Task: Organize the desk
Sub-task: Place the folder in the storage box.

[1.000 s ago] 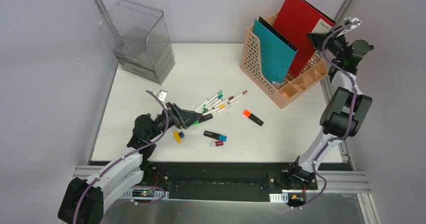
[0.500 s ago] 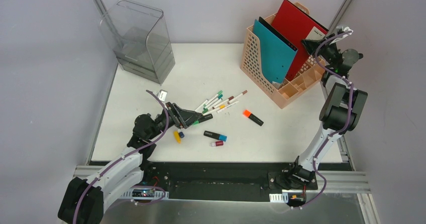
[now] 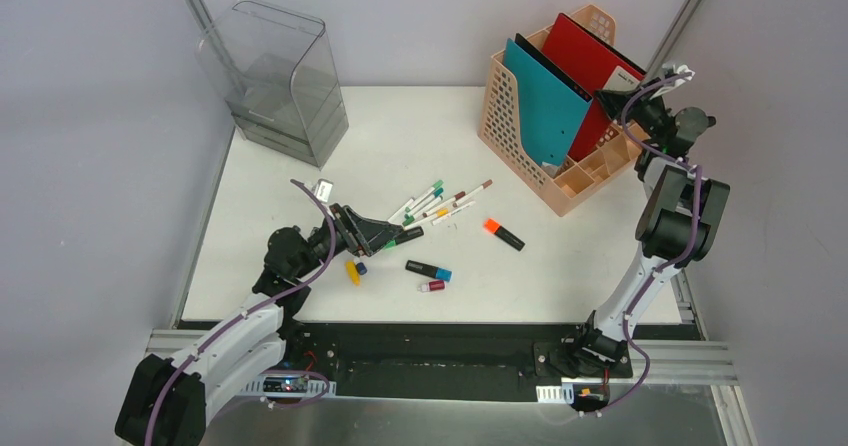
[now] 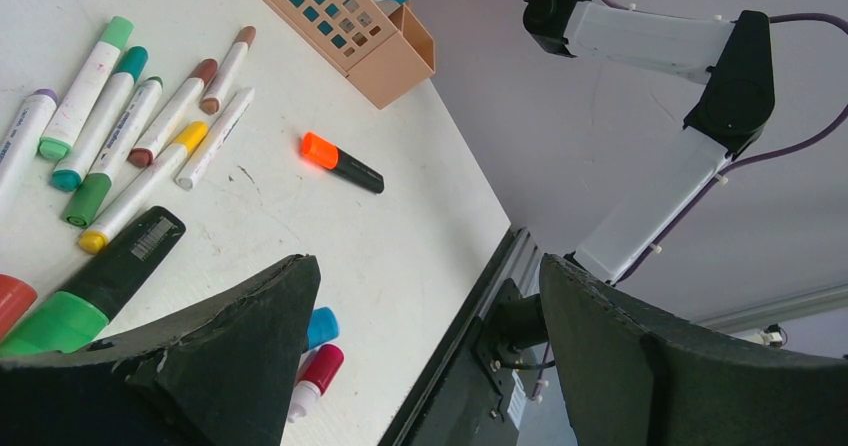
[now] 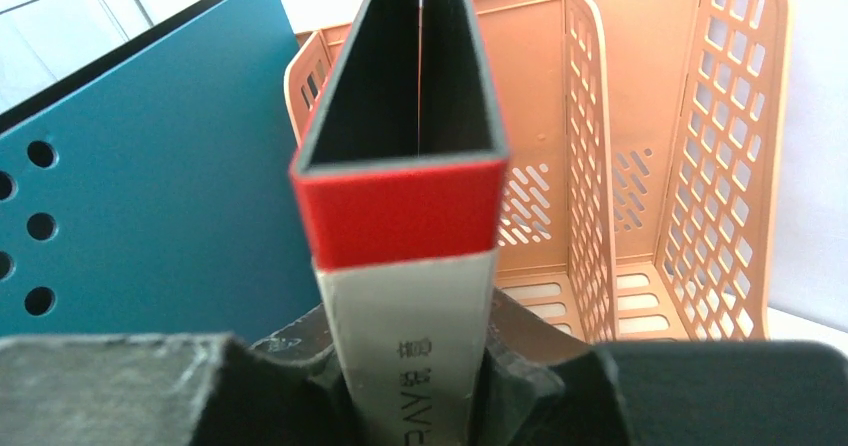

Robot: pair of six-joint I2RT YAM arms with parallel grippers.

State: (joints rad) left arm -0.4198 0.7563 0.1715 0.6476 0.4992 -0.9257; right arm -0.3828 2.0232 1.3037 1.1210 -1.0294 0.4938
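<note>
**Folders going in, pens yet to be gathered**

We judge the tidying well short of halfway. On the white table [image 3: 400, 136], the peach file rack [image 3: 512, 131] stands at about 1 o'clock and already holds the teal folder [image 3: 545, 96] upright. Beside it the red folder [image 3: 590, 61] leans in the rack. Our right claw [image 3: 612, 101] is clamped on its spine, which the wrist view shows pinched between the fingers, so we count that item as not yet released.

Everything else lies loose. A cluster of markers [image 3: 440, 201] is scattered near the centre, with an orange highlighter [image 3: 503, 233] just toward 4 o'clock of them. A blue-capped marker [image 3: 428, 269], a small red-capped pen [image 3: 431, 286] and a yellow one [image 3: 352, 271] lie toward 6 and 7 o'clock.

Our left claw [image 4: 425, 286] is held level, well above the table, with its jaws wide apart and nothing between them. A green-and-black marker [image 4: 95, 291] lies below one finger.

The clear drawer unit [image 3: 280, 81] at 11 o'clock looks unused, though we cannot see inside it well.
</note>
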